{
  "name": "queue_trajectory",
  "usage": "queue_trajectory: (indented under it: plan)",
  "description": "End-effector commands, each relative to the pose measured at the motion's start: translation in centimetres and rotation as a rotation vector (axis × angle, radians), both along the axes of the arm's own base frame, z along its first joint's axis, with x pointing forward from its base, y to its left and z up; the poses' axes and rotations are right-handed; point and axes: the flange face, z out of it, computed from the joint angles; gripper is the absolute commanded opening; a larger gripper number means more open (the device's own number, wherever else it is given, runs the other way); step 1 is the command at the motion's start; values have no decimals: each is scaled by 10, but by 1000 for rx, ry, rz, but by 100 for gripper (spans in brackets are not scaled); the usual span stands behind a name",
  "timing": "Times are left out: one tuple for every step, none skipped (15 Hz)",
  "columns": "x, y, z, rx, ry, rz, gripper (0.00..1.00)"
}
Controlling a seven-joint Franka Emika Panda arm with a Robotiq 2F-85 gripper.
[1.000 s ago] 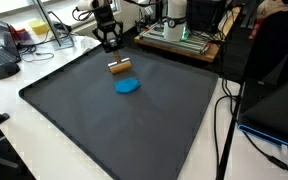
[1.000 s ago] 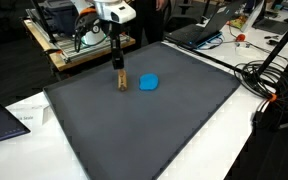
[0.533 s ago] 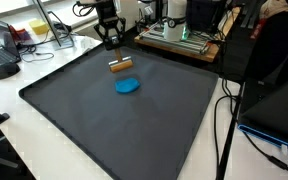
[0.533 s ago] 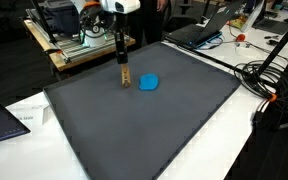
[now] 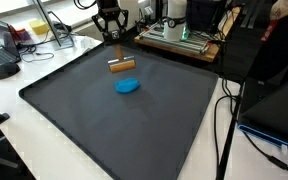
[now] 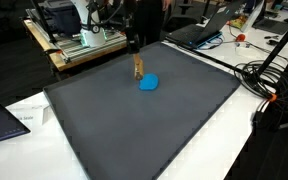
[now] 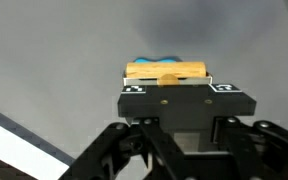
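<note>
My end effector (image 5: 108,30) holds the small tan wooden roller (image 5: 123,66), which is above the far side of the dark grey tabletop (image 5: 124,135), just beside the flat blue pad (image 5: 128,86) and not on it, and my grip is clenched.

Even, diffuse light from overhead fills both exterior views; the dark worktop (image 5: 114,125) takes a dull sheen without hard glare, and shadows on it are small and faint; both pictures are coarse and low in detail; in an exterior view the claw (image 6: 134,45) is a dark, blurred smear; the wrist view is soft throughout, its near foreground dim and unfocused, with a pale strip (image 7: 14,135) washed out at lower left
</note>
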Motion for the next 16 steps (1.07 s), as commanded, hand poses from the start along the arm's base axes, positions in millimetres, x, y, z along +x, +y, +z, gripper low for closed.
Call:
queue_trajectory:
  plan:
    - [13,4,13,96,-44,-120,22]
    - [16,5,14,125,-52,-144,22]
    - [18,5,14,145,-70,-177,22]
    - [21,5,14,154,-88,-208,22]
    - [23,5,13,150,-113,-243,22]
    - [25,7,10,151,-118,-266,22]
    - [18,3,9,128,-89,-209,22]
    - [19,4,7,126,-89,-214,47]
    - [19,4,4,126,-84,-214,47]
    - [19,4,3,126,-81,-215,47]
    - [19,4,2,126,-80,-215,47]
    - [19,4,2,126,-80,-215,47]
    - [19,4,2,126,-80,-215,47]
    - [19,4,2,126,-80,-215,47]
    - [21,4,3,142,-82,-209,22]
    - [24,5,2,128,-78,-216,22]
